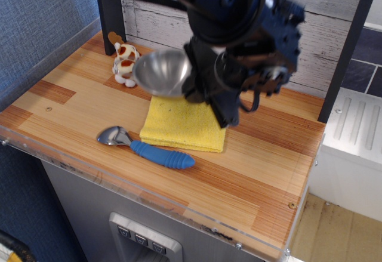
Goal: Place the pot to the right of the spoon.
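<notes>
Steel pot hanging in the air over the yellow cloth, my gripper clamping its right rim, blue-handled spoon lying on the wooden counter in front.

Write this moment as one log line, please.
phase: carry | gripper: shut on pot, lifted above yellow cloth | spoon: on table

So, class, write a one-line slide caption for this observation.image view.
Gripper holds the steel pot lifted above the yellow cloth, the blue-handled spoon lying on the wooden counter in front.
</notes>
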Action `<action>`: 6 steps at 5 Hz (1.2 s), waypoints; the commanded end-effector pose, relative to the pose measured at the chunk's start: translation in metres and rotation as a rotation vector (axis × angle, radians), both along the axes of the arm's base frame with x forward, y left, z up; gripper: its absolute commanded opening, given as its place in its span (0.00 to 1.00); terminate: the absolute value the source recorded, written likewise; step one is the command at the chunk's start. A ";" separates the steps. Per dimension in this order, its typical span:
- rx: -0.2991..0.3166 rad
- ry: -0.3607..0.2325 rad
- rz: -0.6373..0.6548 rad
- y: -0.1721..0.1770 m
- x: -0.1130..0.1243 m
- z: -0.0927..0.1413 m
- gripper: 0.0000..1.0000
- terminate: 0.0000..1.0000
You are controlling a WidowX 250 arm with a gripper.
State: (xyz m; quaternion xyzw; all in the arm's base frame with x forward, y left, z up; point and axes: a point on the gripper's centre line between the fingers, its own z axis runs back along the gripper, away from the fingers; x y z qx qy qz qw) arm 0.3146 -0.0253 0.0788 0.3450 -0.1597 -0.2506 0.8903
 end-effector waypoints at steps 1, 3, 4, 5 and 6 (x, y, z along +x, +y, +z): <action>-0.032 -0.081 -0.114 -0.039 -0.009 0.027 0.00 0.00; -0.051 -0.036 -0.286 -0.091 -0.048 0.010 0.00 0.00; -0.059 -0.009 -0.343 -0.104 -0.064 -0.001 0.00 0.00; -0.064 0.017 -0.364 -0.107 -0.074 -0.013 0.00 0.00; -0.070 0.055 -0.364 -0.107 -0.082 -0.027 0.00 0.00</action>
